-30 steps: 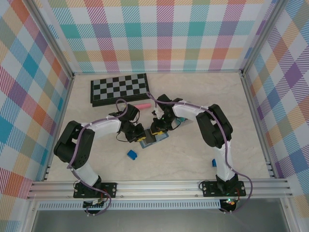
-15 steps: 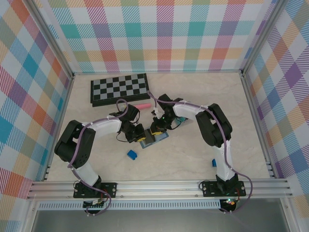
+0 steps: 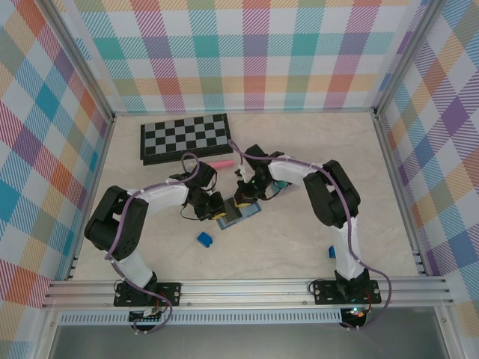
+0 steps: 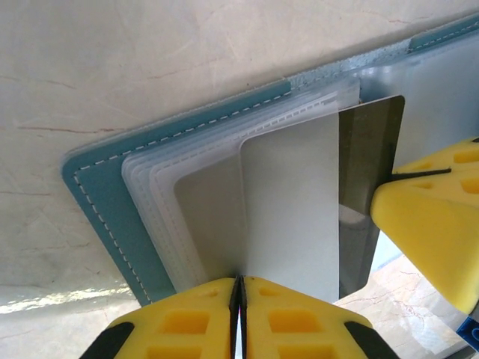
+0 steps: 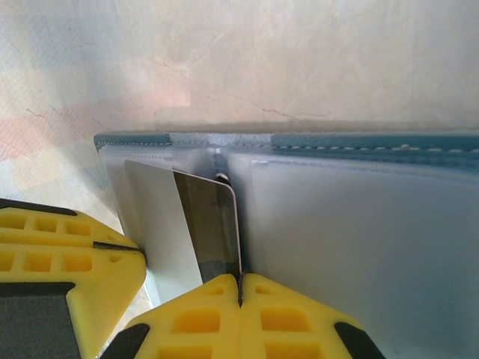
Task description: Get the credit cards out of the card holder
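Top view: card holder (image 3: 251,213) lies open mid-table (image 3: 299,247), between the two hands. Left hand (image 3: 215,208) is at its left edge and right hand (image 3: 242,200) is over its top; jaw state can't be read from up here. Chessboard (image 3: 185,137) sits at the back, blue block (image 3: 203,238) just in front of the holder.

Left wrist: left hand (image 4: 240,283) is pinched narrow on the lower edge of a pale card (image 4: 292,202), which sticks partway out of the clear sleeves. A dark stripe crosses its end, and a right-hand finger (image 4: 426,217) touches its edge. Blue cover lies flat on the table.

Right wrist: right hand (image 5: 240,283) is shut at the card's dark end. The card's pale part is beside it, against a left-hand finger (image 5: 67,254).
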Controlling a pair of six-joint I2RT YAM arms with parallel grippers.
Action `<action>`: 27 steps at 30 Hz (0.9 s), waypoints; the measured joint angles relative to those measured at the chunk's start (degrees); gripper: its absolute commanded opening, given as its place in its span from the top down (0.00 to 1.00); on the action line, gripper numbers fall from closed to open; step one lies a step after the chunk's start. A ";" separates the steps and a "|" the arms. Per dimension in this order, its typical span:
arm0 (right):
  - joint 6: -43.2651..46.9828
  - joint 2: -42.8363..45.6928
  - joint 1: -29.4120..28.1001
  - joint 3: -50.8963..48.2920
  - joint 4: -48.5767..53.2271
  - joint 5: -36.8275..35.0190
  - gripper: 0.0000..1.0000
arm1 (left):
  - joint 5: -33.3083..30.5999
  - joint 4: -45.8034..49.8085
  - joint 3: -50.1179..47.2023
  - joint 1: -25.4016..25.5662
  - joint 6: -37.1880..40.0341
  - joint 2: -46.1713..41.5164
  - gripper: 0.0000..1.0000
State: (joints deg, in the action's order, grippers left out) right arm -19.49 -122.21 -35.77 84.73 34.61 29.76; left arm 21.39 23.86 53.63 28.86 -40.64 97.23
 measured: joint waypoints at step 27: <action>1.53 8.55 2.47 -5.46 -1.86 0.79 1.00 | -1.03 1.09 1.18 0.17 -0.22 0.00 0.86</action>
State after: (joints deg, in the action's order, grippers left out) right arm -17.96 -113.67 -33.30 79.26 32.75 30.55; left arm 20.36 24.95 54.81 29.04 -40.86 97.23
